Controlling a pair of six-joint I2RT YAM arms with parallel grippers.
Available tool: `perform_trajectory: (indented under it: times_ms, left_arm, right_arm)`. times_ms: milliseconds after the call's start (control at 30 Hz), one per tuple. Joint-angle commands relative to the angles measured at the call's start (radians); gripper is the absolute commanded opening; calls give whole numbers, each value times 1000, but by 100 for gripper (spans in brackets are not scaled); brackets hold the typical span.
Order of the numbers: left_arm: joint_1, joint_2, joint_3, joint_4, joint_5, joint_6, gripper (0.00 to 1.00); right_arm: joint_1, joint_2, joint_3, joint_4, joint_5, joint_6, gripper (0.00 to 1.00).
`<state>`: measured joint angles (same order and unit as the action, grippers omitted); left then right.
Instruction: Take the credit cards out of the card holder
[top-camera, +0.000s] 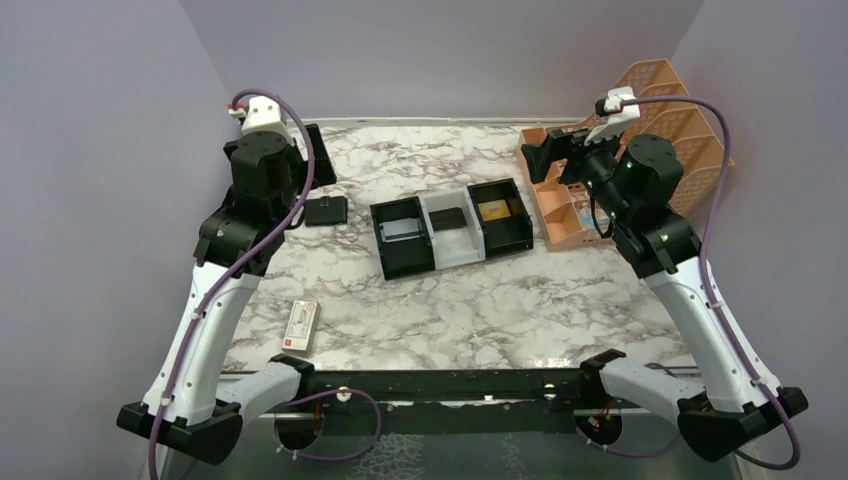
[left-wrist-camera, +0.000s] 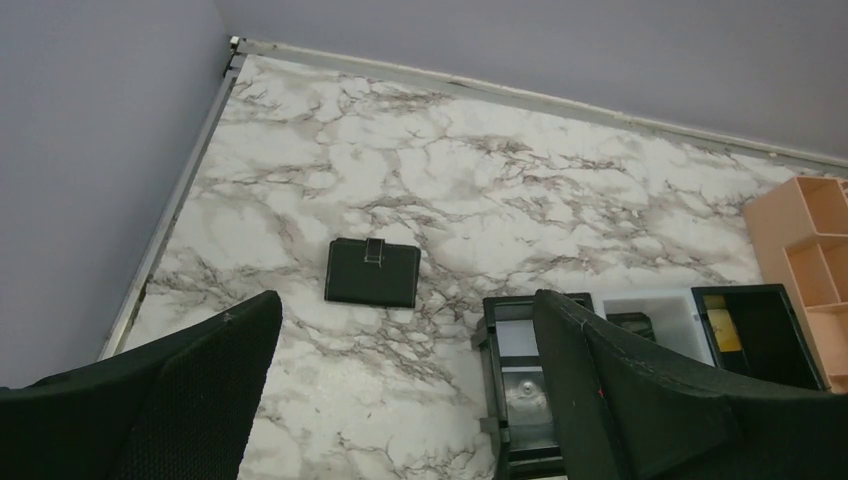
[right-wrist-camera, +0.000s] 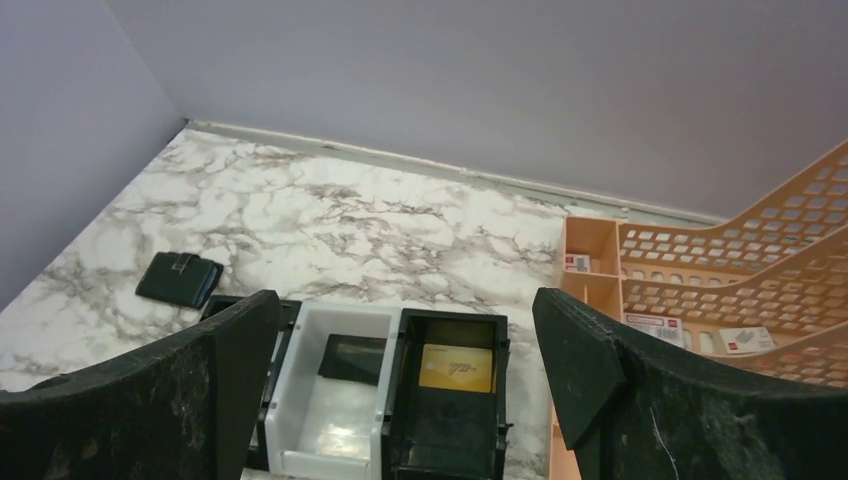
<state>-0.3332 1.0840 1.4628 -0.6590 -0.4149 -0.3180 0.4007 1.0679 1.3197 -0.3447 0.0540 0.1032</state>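
Lying closed on the tabletop (left-wrist-camera: 500, 180) left of the tray (top-camera: 457, 256), the card holder (left-wrist-camera: 372, 272) sits ahead of the nearer left end effector (left-wrist-camera: 407, 310), long axis side to side, both it and the right end effector (right-wrist-camera: 405, 300) spread wide and empty.

The card holder (left-wrist-camera: 372, 272) lies folded shut (its inside hidden).

Card holder (top-camera: 326, 210) left of tray (top-camera: 458, 257)

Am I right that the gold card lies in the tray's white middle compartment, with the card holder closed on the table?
No: the right wrist view shows the gold card in the black right-hand compartment of the tray; the card holder is closed on the table.
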Motion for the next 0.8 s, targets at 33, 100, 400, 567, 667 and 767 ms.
perform_trajectory:
  times_ms: [33, 100, 400, 567, 667, 767]
  left_arm:
    - [26, -76, -118, 12, 35, 14, 99]
    - [33, -88, -161, 13, 37, 3, 99]
    - [78, -52, -304, 8, 94, -15, 99]
    - [127, 35, -335, 17, 194, -39, 99]
    - [149, 75, -358, 42, 229, -63, 99]
    - [159, 82, -378, 54, 218, -63, 99]
  right_arm:
    - [-55, -66, -102, 36, -267, 80, 99]
    - [-71, -81, -158, 85, -390, 103, 99]
    - [-93, 5, -339, 193, -783, 213, 99]
    - [13, 108, -301, 53, -668, 181, 99]
    - [150, 185, -327, 23, -583, 178, 99]
    - [239, 271, -342, 29, -539, 212, 99]
